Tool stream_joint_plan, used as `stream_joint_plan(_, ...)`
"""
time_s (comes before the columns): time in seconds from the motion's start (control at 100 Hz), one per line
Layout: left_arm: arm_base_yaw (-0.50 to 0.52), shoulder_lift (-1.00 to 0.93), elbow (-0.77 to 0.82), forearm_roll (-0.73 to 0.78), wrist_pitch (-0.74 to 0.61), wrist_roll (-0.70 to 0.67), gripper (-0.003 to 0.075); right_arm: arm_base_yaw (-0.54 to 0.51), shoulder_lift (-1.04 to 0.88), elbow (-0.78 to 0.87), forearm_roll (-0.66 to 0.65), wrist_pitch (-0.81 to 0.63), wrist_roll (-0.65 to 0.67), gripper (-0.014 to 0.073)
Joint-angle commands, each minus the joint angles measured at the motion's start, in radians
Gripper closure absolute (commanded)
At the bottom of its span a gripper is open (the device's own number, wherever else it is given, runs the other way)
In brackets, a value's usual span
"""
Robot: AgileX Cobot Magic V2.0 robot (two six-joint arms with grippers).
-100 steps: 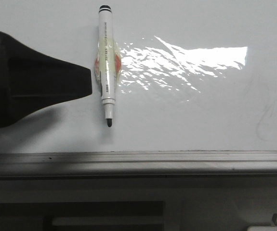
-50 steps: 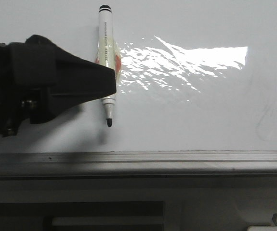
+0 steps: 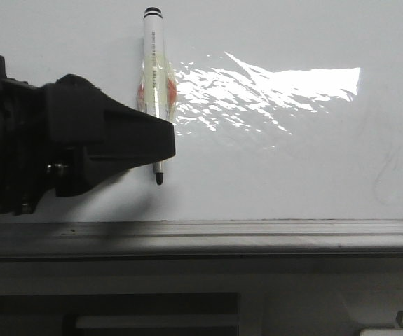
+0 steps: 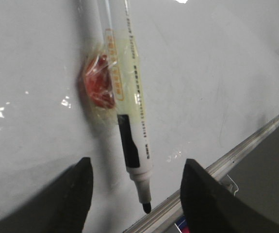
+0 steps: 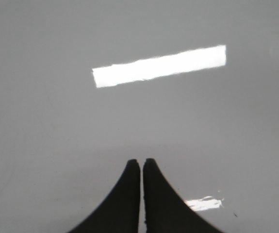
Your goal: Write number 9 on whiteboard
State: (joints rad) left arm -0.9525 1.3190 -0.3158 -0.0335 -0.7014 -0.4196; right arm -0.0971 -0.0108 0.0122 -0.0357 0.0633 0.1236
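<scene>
The whiteboard (image 3: 292, 175) fills the front view. A white marker (image 3: 154, 70) sits against it with its dark tip pointing down, held by clear tape over a red lump (image 4: 98, 85). My left gripper (image 3: 166, 143) comes in from the left, and its near finger covers the marker's lower barrel. In the left wrist view the left gripper (image 4: 138, 165) is open, with the marker (image 4: 134, 145) between the two fingers and touching neither. My right gripper (image 5: 141, 162) is shut and empty over bare whiteboard (image 5: 57, 121). The number 9 is out of view.
A grey metal ledge (image 3: 257, 231) runs along the board's lower edge, with dark fittings below it. Faint grey smudge marks (image 3: 383, 175) lie at the board's right. A bright light reflection (image 3: 271, 87) glares beside the marker.
My left gripper has moved right and slightly down, from beside the marker to around its lower barrel. The marker has not moved.
</scene>
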Motion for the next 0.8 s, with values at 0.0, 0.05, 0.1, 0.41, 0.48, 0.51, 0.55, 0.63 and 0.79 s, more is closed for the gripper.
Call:
stream_joint_plan(0.0, -0.007, -0.018, -0.028, 0.002, -0.067, -0.011, 0.0355, -0.005, -0.016, 0.028, 0.002, -0.083, -0.009, 0.0623)
stream_joint_plan(0.05, -0.007, -0.018, -0.028, 0.002, -0.067, -0.011, 0.0355, -0.005, -0.016, 0.028, 0.002, -0.083, -0.009, 0.0623)
stream_joint_plan(0.1, -0.007, -0.018, -0.028, 0.002, -0.067, -0.013, 0.0355, -0.005, -0.016, 0.028, 0.002, -0.083, -0.009, 0.0623)
stream_joint_plan(0.41, -0.007, 0.011, -0.046, 0.002, -0.06, -0.013, 0.0352, -0.005, -0.016, 0.028, 0.002, -0.083, -0.009, 0.0623)
stream_joint_plan(0.48, -0.007, 0.024, -0.05, 0.002, -0.06, -0.013, 0.0352, -0.005, -0.016, 0.028, 0.006, -0.083, -0.009, 0.0623)
stream_joint_plan(0.51, -0.007, 0.03, -0.052, 0.002, -0.06, -0.013, 0.0352, -0.005, -0.016, 0.028, 0.008, -0.083, -0.009, 0.0623)
stream_joint_plan(0.55, -0.007, 0.035, -0.054, 0.002, -0.06, -0.013, 0.0352, -0.005, -0.016, 0.028, 0.008, -0.083, -0.009, 0.0623)
stream_joint_plan(0.63, -0.003, 0.047, -0.058, -0.005, -0.062, -0.013, 0.0352, -0.005, -0.016, 0.028, 0.008, -0.083, -0.009, 0.0623)
stream_joint_plan(0.79, -0.003, 0.063, -0.072, -0.023, -0.06, -0.013, 0.0352, -0.005, -0.016, 0.028, 0.009, -0.083, -0.009, 0.0623)
